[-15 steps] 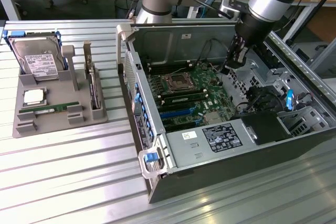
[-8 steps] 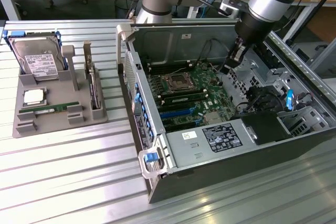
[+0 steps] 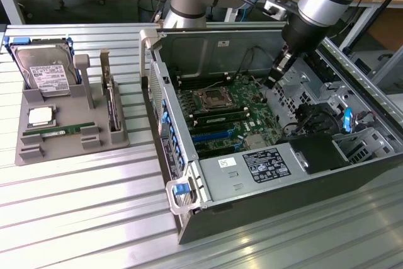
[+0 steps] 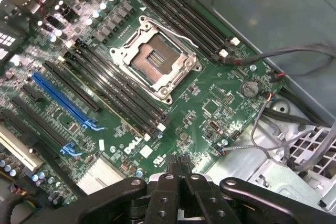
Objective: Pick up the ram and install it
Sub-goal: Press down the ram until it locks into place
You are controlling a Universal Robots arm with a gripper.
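Ribbed metal table (image 3: 75,218) — grey parts tray (image 3: 63,149), open computer case (image 3: 302,187)

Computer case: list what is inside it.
Inside the computer case lie a green motherboard with an empty CPU socket, memory slots and loose cables. The gripper hangs over it, fingers together, holding nothing; its body hides part of the board's edge.

Green ram (image 3: 58,131), grey tray (image 3: 69,146); green motherboard (image 4: 220,103), blue slot (image 4: 63,100).

Thin green ram (image 3: 60,131) stick, lying flat in grey holder tray (image 3: 38,152), untouched
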